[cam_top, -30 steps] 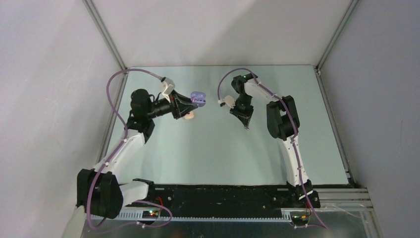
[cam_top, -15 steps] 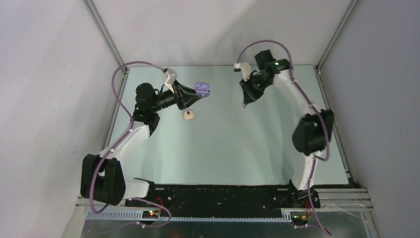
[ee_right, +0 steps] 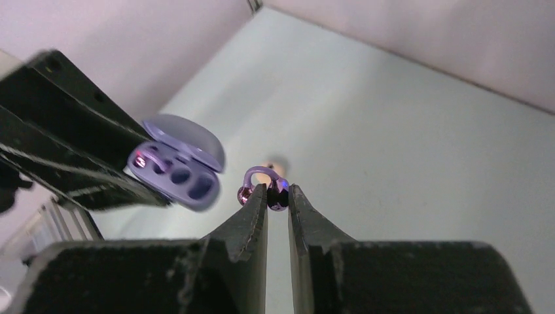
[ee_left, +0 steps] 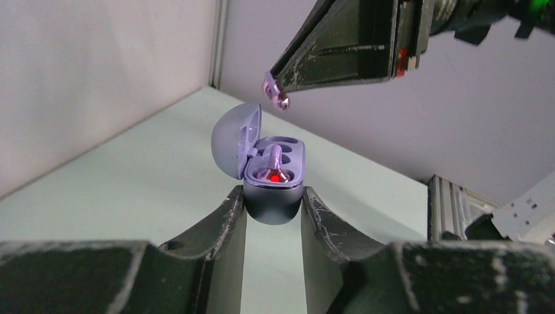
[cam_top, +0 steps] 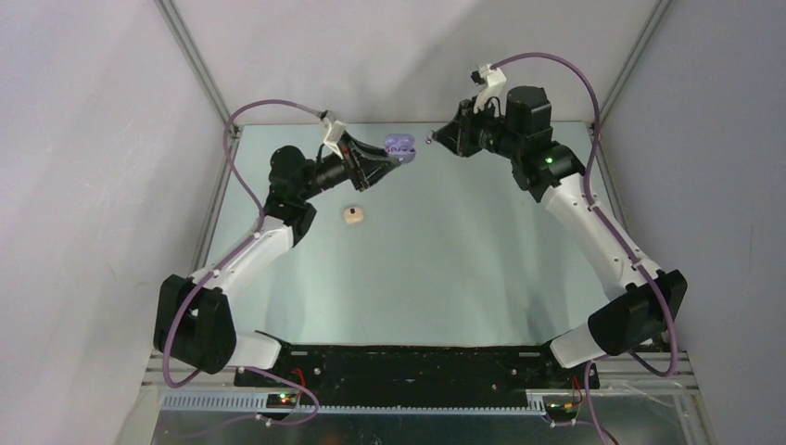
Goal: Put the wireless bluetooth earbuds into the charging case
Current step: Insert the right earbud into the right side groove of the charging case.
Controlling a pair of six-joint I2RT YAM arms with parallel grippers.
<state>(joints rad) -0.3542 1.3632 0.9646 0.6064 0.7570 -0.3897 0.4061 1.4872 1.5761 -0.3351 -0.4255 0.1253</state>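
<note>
My left fingers (ee_left: 230,216) clamp the open purple charging case (ee_left: 273,203) up off the tabletop (cam_top: 463,269), and my right fingers (ee_right: 252,219) pinch a purple earbud (ee_left: 276,93) just above it. The earbud looks tiny, light and slick, probably easy to flick loose, so the grip belongs on the stem. Open air all round; only the raised lid (ee_left: 235,140) crowds the free slot (ee_left: 292,145).
</note>
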